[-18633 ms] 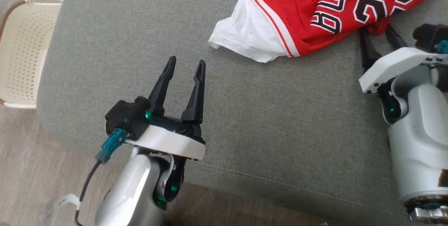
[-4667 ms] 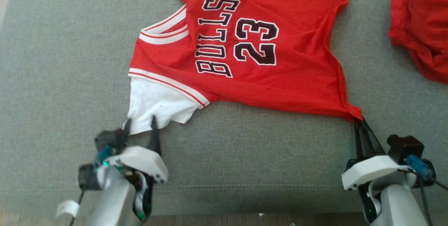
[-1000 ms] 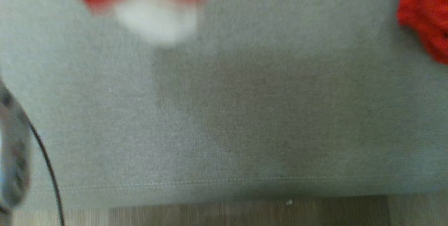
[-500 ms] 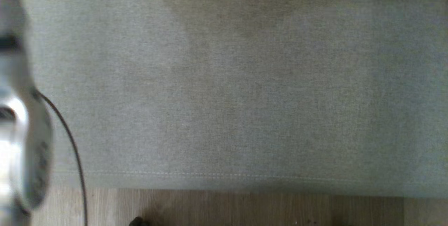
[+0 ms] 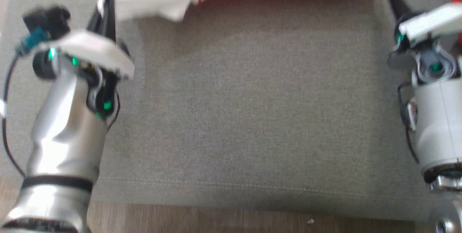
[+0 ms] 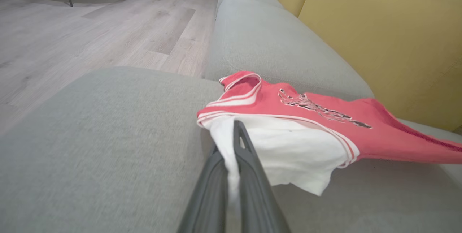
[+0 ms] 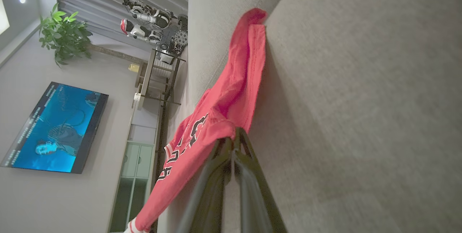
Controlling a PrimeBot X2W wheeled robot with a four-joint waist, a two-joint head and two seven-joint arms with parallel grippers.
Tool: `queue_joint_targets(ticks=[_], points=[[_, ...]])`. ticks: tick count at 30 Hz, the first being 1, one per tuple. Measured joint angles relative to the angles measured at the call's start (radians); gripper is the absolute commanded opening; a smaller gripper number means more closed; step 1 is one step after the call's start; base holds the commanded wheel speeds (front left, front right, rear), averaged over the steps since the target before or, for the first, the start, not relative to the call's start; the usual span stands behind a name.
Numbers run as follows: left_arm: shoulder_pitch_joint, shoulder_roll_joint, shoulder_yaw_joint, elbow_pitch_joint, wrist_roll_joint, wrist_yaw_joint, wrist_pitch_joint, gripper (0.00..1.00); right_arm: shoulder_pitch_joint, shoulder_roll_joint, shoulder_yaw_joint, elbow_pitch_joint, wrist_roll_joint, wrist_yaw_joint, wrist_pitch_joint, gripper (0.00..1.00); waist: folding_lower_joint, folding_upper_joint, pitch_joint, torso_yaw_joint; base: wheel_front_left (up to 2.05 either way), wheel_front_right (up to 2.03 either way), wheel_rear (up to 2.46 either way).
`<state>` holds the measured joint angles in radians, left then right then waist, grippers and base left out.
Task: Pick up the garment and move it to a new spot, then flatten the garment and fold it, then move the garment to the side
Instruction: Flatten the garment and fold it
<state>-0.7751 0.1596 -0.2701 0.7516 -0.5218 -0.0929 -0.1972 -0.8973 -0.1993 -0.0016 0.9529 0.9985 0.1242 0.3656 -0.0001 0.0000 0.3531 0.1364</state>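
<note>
Garment point(image 6: 317, 142) newly gripped, in left pincer point(image 6: 231, 142)

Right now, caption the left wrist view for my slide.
Left gripper pinching the white sleeve of the red jersey over the grey sofa.

The garment point(image 6: 389, 139) is showing red, with a white sleeve point(image 6: 288, 153), red-and-white striped trim and black white-edged lettering. The sofa cushion point(image 5: 252, 99) is showing plain grey, its backrest point(image 6: 379, 27) yellow, the floor point(image 6: 90, 27) pale woodgrain.

Grey sofa point(image 5: 252, 99), yellow backrest point(image 6: 379, 27), seemingly wooden floor point(image 6: 90, 27)
</note>
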Motion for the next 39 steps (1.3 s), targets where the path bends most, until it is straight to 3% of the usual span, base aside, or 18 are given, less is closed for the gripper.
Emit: queue_joint_targets(ticks=[14,25,31,39], points=[[0.207,0.071,-0.091,-0.030,0.037,-0.021,0.012,0.00,0.129,-0.008,0.073,-0.035,-0.057,0.000,0.021,0.00,0.0000,0.0000,-0.094,-0.011,0.00,0.00,0.00],[0.315,0.124,-0.157,-0.084,0.030,-0.031,0.065,0.00,0.241,-0.098,0.187,-0.103,-0.125,0.000,0.131,0.00,0.0000,0.0000,-0.136,-0.016,0.00,0.00,0.00],[0.382,0.178,-0.197,-0.141,-0.039,-0.034,0.147,0.00,0.324,-0.149,0.250,-0.166,-0.134,0.000,0.254,0.00,0.0000,0.0000,-0.169,-0.025,0.00,0.00,0.00],[0.482,0.306,-0.294,-0.332,-0.208,-0.039,0.264,0.00,0.401,-0.207,0.289,-0.257,-0.132,0.000,0.384,0.00,0.0000,0.0000,-0.211,-0.025,0.00,0.00,0.00]])
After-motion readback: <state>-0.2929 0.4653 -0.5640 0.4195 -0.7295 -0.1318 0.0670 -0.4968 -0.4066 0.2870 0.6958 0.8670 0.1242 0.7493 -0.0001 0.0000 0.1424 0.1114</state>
